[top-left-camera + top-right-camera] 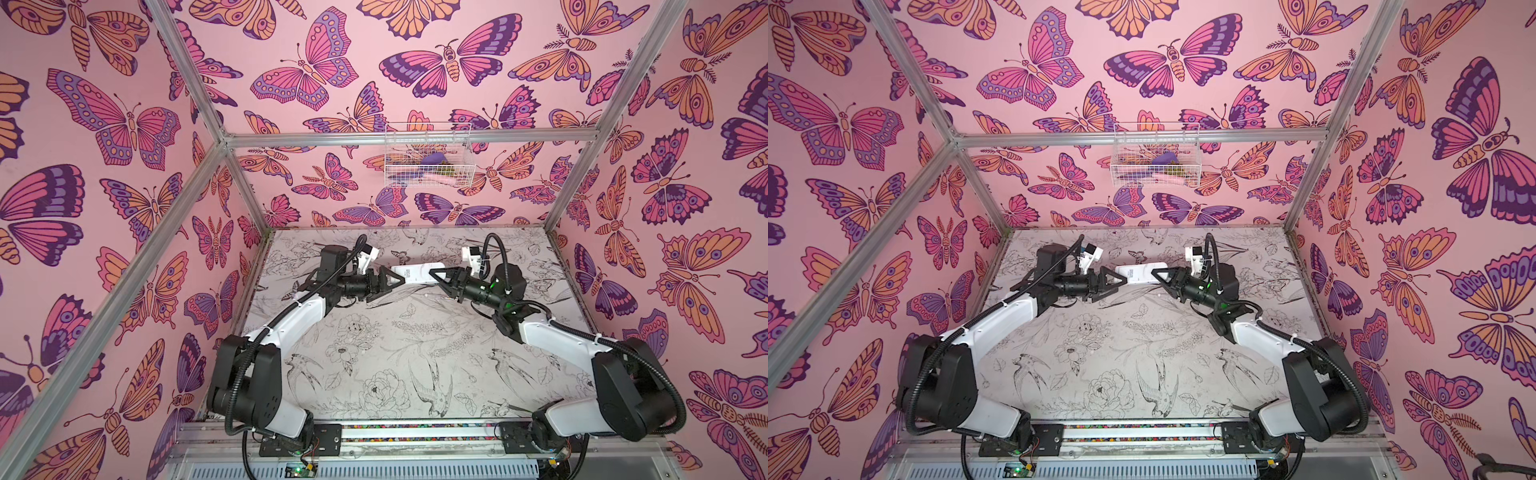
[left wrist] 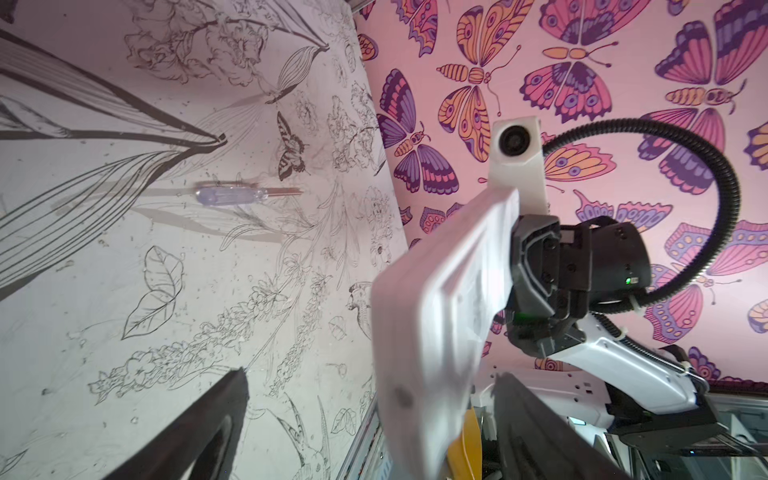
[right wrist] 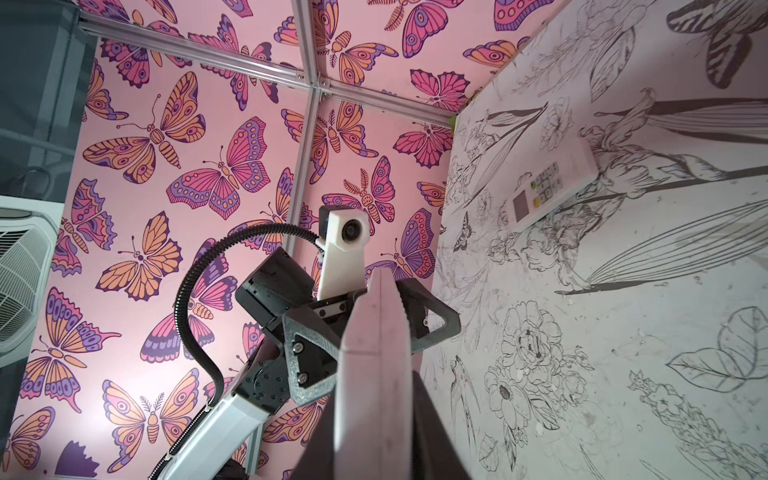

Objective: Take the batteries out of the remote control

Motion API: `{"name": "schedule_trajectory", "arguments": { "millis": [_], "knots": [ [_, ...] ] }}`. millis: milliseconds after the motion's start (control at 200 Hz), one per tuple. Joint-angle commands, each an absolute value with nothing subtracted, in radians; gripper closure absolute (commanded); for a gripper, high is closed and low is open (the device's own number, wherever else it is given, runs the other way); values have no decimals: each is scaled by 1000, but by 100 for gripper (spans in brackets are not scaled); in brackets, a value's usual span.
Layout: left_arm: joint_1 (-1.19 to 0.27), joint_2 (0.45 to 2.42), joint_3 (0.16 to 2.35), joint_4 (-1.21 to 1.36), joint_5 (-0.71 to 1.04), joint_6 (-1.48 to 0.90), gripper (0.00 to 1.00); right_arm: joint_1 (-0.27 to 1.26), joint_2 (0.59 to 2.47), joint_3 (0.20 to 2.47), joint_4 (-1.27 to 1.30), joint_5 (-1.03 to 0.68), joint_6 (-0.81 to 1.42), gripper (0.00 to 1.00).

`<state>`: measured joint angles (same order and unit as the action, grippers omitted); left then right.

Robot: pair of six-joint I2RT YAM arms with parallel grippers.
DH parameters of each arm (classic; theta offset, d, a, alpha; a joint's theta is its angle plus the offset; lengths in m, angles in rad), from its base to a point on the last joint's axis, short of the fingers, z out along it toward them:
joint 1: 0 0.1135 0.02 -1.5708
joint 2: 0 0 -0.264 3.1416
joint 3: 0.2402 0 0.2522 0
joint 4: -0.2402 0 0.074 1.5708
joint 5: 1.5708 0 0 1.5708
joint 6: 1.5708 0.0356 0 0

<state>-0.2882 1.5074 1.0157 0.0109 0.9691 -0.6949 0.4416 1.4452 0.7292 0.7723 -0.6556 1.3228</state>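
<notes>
Inventory, big to small: 1 table, floral print; 1 wire basket on back wall, contents not legible; 2 grippers; 2 remotes; 1 screwdriver; batts visible: 1, partly. Remote, white, is up in the air over the far-centre of the table, label side up in both top views. It is pinched at one end by right gripper, jaws narrow & clamped on it. Left gripper has jaws wide, straddling the free end w/o gripping; touching or not, can't tell. Second remote lies flat on the table, buttons up, well apart from the held one. Screwdriver, clear handle, lies alone on the table. Yellow battery: only a sliver shows below the remote's near end in left wrist view; seated in bay or loose, can't tell; other batts not seen. Handling est.: batts light, rigid, smooth & round, so slippery & likely to roll if dropped; best taken across mid-body w/ jaws narrow. Remote is light, hard, slick plastic; held by one end it may pivot if pushed, so a 2nd hold on the free end's long edges looks wise before working the bay
</notes>
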Motion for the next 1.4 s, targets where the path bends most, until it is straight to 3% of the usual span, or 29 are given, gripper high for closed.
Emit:
{"name": "schedule_trajectory", "arguments": {
  "millis": [0,250,431,576,787,962,1027,1172,1288,1398],
  "knots": [
    [-292,1523,1012,148,1011,-800,11,462,1485,765,895,-649,1366,95],
    [-300,1521,1012,164,1017,-822,36,484,1531,770,921,-621,1372,95],
    [-302,1523,1012,182,1026,-825,48,489,1561,776,927,-621,1374,89],
    [-303,1520,1010,190,1028,-821,63,488,1565,771,920,-622,1364,86],
    [-287,1509,1000,190,1023,-811,66,482,1566,755,888,-622,1333,82],
    [-282,1505,993,189,1019,-798,80,473,1565,737,889,-629,1328,79],
    [-280,1505,989,180,1015,-786,82,467,1565,730,892,-631,1327,73],
    [-272,1494,987,109,1000,-711,98,437,1536,697,875,-633,1316,55],
    [-262,1481,969,60,1011,-659,99,396,1476,663,806,-638,1274,40],
    [-259,1473,938,58,1022,-635,100,363,1393,623,678,-635,1186,31]
  ]
}}
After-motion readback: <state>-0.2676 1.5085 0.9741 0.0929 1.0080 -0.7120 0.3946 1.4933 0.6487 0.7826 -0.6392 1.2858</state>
